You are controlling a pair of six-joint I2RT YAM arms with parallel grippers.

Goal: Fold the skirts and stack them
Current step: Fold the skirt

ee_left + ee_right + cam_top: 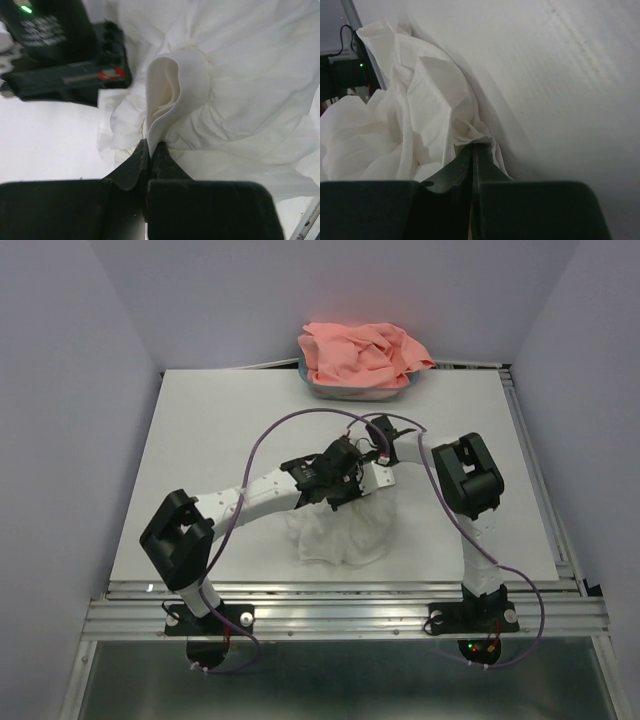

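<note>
Top external view: the white skirt point(340, 537) is being pinched, crumpled, at mid-table by the left gripper point(149, 150) and right gripper point(472, 150). The salmon-pink skirt point(362, 355) is being left heaped in the far tub point(342, 394), and nothing is folded yet.

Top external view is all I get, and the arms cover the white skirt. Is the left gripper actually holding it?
Observer: Yes. The left wrist view shows the left gripper shut on a looped fold of the white skirt.
Operator: And the right one?
Observer: The right wrist view shows the right gripper shut on a bunched edge of the same cloth.
Operator: Is the cloth flat around the fingers?
Observer: No. Both wrist views show it crumpled into loose folds.
</note>
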